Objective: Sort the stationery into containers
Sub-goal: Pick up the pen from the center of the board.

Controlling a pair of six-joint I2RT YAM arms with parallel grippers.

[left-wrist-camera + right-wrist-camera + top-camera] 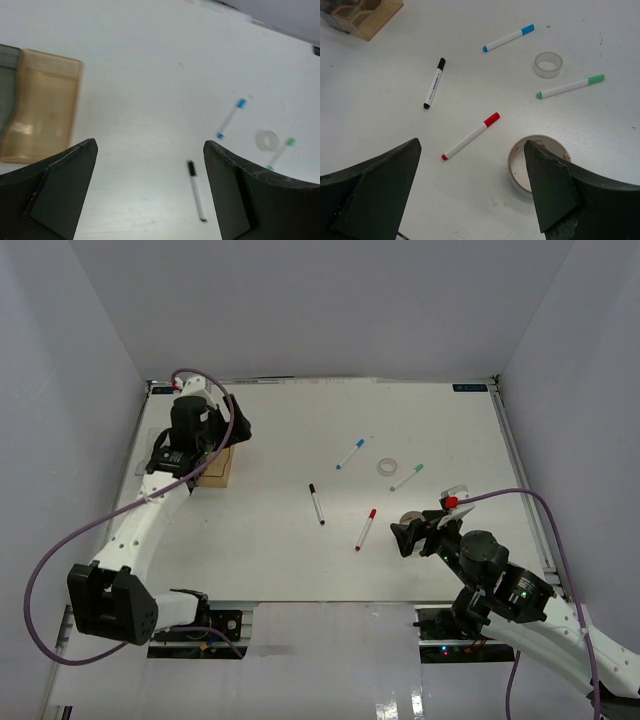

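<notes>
The smoky grey bin point(6, 85) shows as a sliver at the far left of the left wrist view, with the amber-orange bin point(50, 112) touching its right side. The left pincer point(150, 145) hangs above the tabletop point(300, 420) just right of the amber bin, fingers spread wide, holding and touching nothing.

The loose stationery lies well apart from the bins, mid-tabletop:
- The black-capped marker point(316, 504) carries dark print on its barrel, too small to read.
- The blue-capped marker point(350, 454) lies farther back.
- The red-capped marker point(366, 529) lies nearer the arms.
- A small clear tape roll point(388, 466) lies flat, with the green-capped marker point(407, 477) just beside it.
- A larger whitish tape roll point(512, 162) has orange marks inside its core, illegible.

The right pincer point(472, 144) is spread wide and grips nothing. Its right finger overlaps the larger roll in the wrist view; they do not touch. A blue label point(472, 388) on the tabletop's far edge is unreadable.
</notes>
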